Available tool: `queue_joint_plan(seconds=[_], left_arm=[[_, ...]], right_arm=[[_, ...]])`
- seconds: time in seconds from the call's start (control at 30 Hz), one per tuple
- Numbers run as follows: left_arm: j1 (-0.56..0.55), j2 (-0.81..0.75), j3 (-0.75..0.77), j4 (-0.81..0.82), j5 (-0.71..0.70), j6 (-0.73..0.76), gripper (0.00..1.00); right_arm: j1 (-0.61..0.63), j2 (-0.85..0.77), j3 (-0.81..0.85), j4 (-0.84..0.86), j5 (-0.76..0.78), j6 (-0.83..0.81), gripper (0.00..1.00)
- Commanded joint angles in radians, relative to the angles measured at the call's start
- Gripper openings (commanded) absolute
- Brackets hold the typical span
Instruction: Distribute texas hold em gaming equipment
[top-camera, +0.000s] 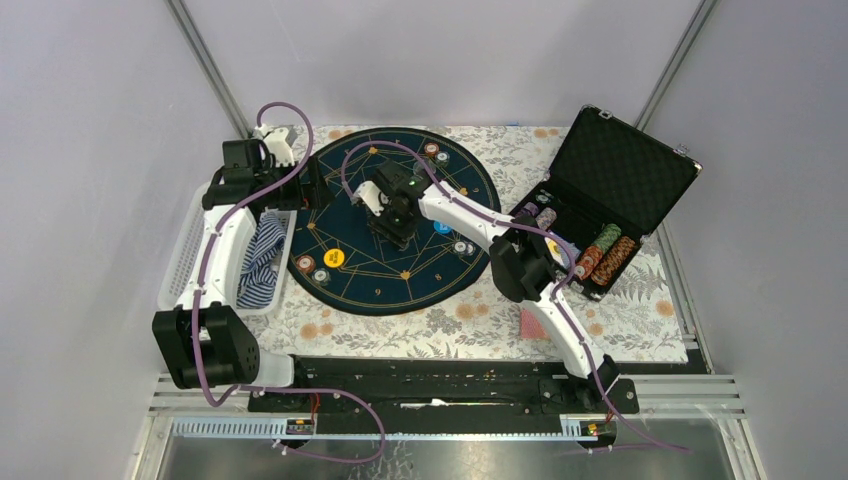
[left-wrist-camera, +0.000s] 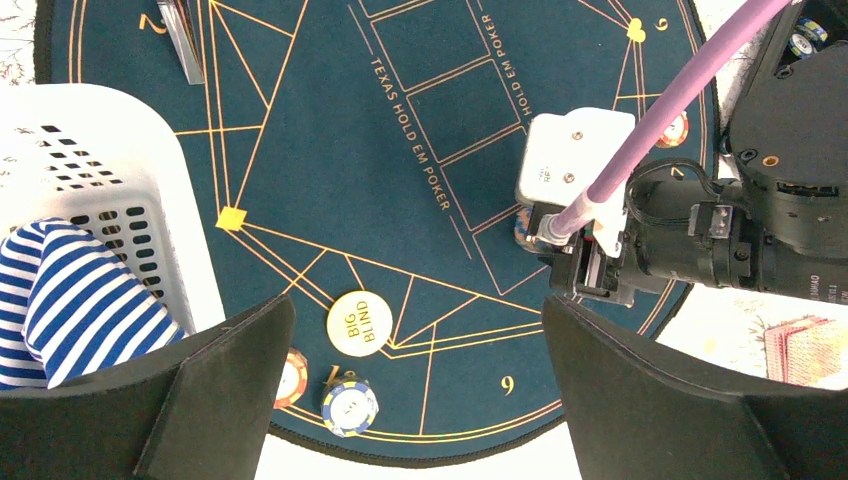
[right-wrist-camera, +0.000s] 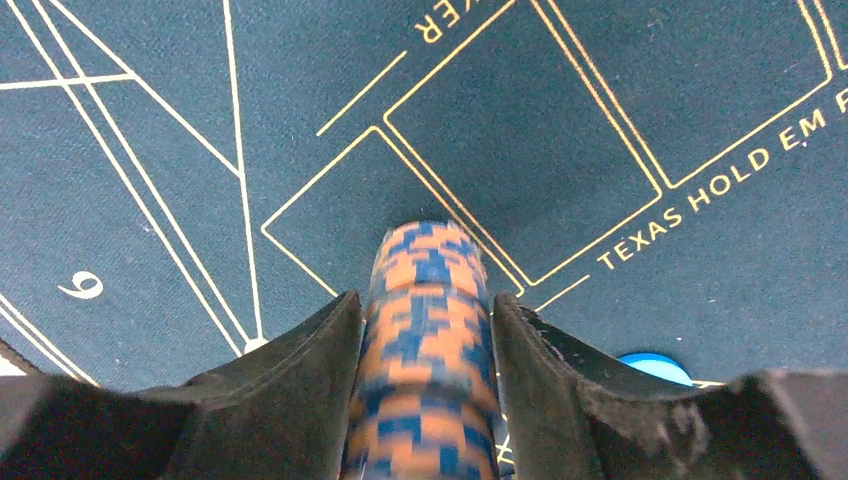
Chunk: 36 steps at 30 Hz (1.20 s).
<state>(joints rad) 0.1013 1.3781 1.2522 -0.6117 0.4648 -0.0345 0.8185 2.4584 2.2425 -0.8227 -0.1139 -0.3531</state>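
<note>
- The right tool (right-wrist-camera: 420, 305) is clamped on a stack of orange-and-blue chips (right-wrist-camera: 425, 380), gripping its striped edges over the middle of the mat (right-wrist-camera: 550, 120).
- The stack is probably hard and fairly heavy, but its smooth discs could slide apart, so it is best squeezed across the edges at mid-height.
- The left tool (left-wrist-camera: 418, 305) stands wide apart, holding nothing, over the mat's 8 o'clock rim near the yellow button (left-wrist-camera: 359, 322).

chip stack (right-wrist-camera: 425, 350): orange-blue mottled | mat (right-wrist-camera: 560, 120): dark blue, gold lines | cloth (left-wrist-camera: 75, 300): blue-white stripes
</note>
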Motion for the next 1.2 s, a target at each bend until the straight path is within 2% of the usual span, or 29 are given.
queue_joint_plan(seconds=[0.0, 0.33, 0.6, 0.77, 0.93, 1.07, 1.17], left_arm=[[0.010, -0.007, 0.052, 0.033, 0.024, -0.005, 0.99], [0.012, 0.001, 0.057, 0.031, 0.039, -0.009, 0.99], [0.012, 0.006, 0.058, 0.032, 0.038, -0.009, 0.99], [0.013, -0.002, 0.052, 0.032, 0.042, -0.008, 0.99], [0.013, -0.001, 0.052, 0.033, 0.044, -0.008, 0.99], [0.013, 0.005, 0.057, 0.033, 0.057, -0.013, 0.99], [0.012, 0.002, 0.054, 0.033, 0.059, -0.014, 0.99]], right_arm=[[0.009, -0.051, -0.004, 0.040, -0.002, 0.001, 0.62], [0.009, -0.133, -0.033, 0.011, 0.000, -0.002, 0.76], [0.007, -0.194, -0.087, -0.007, -0.001, -0.011, 0.84], [-0.006, -0.331, -0.235, 0.054, -0.034, 0.012, 0.90], [-0.019, -0.446, -0.410, 0.107, -0.056, 0.020, 0.91], [-0.021, -0.478, -0.533, 0.190, -0.063, 0.029, 0.92], [-0.032, -0.458, -0.556, 0.227, -0.077, 0.050, 0.94]])
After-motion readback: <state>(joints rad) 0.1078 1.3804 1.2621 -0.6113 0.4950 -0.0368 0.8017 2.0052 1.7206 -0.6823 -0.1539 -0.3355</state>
